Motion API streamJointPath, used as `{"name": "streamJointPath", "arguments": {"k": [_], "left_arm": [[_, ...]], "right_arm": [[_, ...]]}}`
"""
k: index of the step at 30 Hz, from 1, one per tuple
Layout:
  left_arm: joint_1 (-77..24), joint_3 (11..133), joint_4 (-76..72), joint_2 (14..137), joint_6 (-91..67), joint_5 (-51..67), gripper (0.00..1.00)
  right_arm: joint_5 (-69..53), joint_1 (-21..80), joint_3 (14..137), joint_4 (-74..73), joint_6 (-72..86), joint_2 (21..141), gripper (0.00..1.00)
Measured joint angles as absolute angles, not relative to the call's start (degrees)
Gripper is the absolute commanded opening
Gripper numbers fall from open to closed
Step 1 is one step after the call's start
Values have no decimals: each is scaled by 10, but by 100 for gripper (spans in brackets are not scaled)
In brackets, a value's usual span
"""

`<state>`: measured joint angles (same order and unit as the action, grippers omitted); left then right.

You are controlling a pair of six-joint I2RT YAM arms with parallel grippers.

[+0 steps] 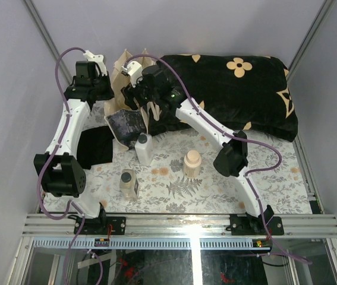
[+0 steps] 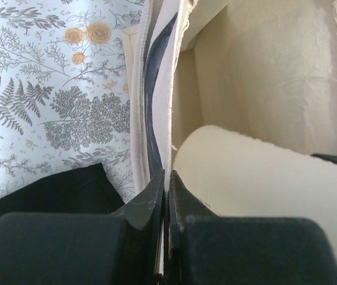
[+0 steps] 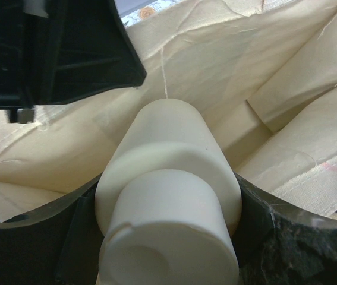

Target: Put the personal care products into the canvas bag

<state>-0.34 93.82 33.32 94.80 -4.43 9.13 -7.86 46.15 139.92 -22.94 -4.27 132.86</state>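
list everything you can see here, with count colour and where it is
held round bottle: one, beige with wide cap, in the bag's mouth
standing round bottle: one, beige with wide cap, on the table right of centre
flat-sided bottle: one, white with dark cap, in front of the bag
squarish bottle: one, tan with dark cap, front left
canvas bag: one, cream with dark printed panel, back left
cushion: one, black with tan flowers, back right
cloth: one, black, flat beside the bag
tablecloth: one, pale fern print, over the table
left end effector: black, shut on the bag's rim
right end effector: black, shut on the held round bottle
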Motion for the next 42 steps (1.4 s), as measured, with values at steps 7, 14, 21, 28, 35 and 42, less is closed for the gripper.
{"name": "streamJointPath", "arguments": {"k": [7,14,21,28,35,42], "left_arm": [[-3,898,350,900,-44,83,0],[-3,852,360,846,-47,83,0],[-3,842,359,837,-53,86,0],[-3,842,354,849,-53,89,0],[-3,842,350,866,-54,90,0],[-3,842,352,869,-57,90,0]], "right_arm": [[-38,477,1416,-248,-96,1344,0],[-9,493,1416,-258,-147,1348,0],[6,495,1412,-277,-183,1348,1],[2,495,1411,-268,-181,1357,1],[-32,498,1401,-244,-155,1375,9],[-51,506,1371,-230,-137,1394,31]]}}
